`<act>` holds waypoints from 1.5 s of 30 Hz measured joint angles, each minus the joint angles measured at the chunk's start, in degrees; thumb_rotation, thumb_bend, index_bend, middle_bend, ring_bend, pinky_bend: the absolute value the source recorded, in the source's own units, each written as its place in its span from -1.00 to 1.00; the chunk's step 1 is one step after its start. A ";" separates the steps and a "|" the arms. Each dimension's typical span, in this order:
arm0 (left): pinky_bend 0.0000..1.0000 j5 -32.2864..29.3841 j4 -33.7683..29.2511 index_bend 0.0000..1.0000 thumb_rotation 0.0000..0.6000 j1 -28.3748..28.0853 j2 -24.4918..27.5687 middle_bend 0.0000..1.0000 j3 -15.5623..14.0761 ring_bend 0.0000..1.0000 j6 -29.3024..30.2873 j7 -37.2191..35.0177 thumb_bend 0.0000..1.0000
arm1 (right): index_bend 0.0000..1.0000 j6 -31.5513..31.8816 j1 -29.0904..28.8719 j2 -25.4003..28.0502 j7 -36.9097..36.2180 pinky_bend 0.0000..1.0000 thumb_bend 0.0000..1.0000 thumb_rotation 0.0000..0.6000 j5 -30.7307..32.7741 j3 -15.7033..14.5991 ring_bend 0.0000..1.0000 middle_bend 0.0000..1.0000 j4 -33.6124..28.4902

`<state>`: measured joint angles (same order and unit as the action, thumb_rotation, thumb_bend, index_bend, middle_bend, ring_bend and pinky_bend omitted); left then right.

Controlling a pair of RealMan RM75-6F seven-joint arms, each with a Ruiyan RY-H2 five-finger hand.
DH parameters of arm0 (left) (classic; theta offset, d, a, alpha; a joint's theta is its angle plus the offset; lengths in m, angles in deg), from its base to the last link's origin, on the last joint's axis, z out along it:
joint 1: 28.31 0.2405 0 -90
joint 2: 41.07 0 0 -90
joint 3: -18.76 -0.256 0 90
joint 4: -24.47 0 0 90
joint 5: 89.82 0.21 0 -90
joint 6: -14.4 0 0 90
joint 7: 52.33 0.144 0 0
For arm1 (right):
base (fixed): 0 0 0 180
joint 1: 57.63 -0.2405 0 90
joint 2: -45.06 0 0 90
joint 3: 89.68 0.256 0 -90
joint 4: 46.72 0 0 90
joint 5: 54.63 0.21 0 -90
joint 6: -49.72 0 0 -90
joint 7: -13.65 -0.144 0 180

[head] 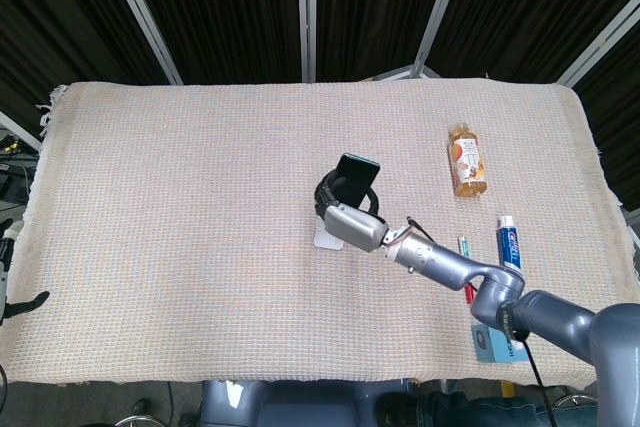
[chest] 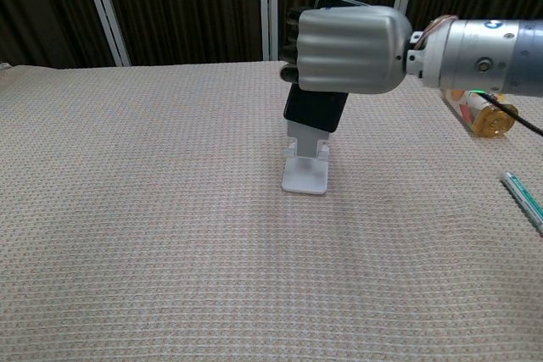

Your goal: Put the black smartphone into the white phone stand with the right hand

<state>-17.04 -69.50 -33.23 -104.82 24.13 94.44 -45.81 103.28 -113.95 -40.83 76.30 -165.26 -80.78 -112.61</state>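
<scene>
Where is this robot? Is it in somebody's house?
Probably not a house; it looks like a robot test room. Dark curtains on metal poles stand behind a cloth-covered table laid with a phone stand and bottle.

Silver ribbed robot hand (chest: 348,48), black fingers, grey jointed arm
</scene>
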 measured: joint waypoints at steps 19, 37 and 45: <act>-1.00 -1.49 0.87 -1.00 1.00 -0.29 -0.29 -1.00 0.19 -1.00 -1.18 -0.17 -1.00 | 0.09 -5.24 -1.57 -5.75 8.33 -0.23 -0.66 1.00 4.13 -0.88 -0.01 0.10 2.71; -1.00 -1.84 0.66 -1.00 1.00 -0.53 -0.37 -1.00 0.16 -1.00 -1.50 0.32 -1.00 | -0.52 -4.22 -1.28 -7.07 7.86 -0.96 -0.73 1.00 5.09 -2.78 -0.76 -0.69 4.63; -1.00 -1.83 0.60 -1.00 1.00 -0.56 -0.33 -1.00 0.10 -1.00 -1.55 0.27 -1.00 | -0.63 -3.00 -0.38 -7.55 10.03 -1.00 -0.73 1.00 6.37 -2.59 -0.85 -0.80 4.46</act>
<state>-18.86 -68.90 -33.79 -105.15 24.22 92.89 -45.53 100.28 -114.32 -48.38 86.34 -158.90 -83.37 -108.15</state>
